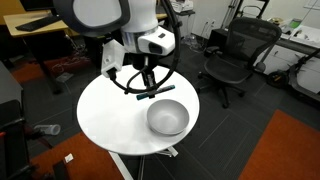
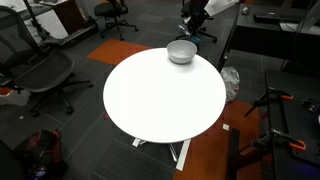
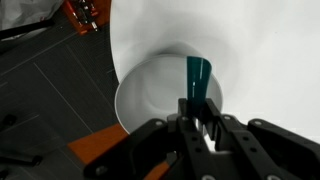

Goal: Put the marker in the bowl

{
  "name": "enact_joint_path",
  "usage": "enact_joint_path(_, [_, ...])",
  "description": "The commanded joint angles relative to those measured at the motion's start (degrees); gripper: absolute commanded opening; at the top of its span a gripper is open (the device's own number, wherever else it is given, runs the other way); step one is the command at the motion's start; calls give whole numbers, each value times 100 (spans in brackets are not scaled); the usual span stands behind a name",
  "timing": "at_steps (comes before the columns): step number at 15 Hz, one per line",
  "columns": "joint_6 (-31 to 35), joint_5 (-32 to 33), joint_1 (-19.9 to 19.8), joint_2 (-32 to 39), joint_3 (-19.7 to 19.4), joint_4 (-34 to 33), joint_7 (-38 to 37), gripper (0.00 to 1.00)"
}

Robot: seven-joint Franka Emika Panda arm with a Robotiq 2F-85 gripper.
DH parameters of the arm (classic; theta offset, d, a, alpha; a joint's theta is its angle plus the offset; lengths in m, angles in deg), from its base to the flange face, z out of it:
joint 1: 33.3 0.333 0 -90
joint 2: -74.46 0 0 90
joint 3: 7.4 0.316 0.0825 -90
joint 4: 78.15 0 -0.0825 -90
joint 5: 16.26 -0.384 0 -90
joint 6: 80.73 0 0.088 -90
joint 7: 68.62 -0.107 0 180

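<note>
While the gripper (image 3: 198,106) is clamped on the teal-blue marker (image 3: 198,74), the pen hangs w/ its tip over the grey-silver bowl (image 3: 150,95). Bowl's smooth inside shows; it sits near the edge of the round white table (image 2: 160,100).

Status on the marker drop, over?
End effector shut on the marker. Marker aloft by the rim of the bowl, not in yet. Nothing seen between them.
</note>
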Motion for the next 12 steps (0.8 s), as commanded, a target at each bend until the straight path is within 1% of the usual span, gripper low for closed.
enact_joint_path(1, [-469, -40, 49, 462, -64, -638, -159, 5])
enact_joint_path(12, [-1094, -191, -85, 1597, -30, -1825, -109, 5])
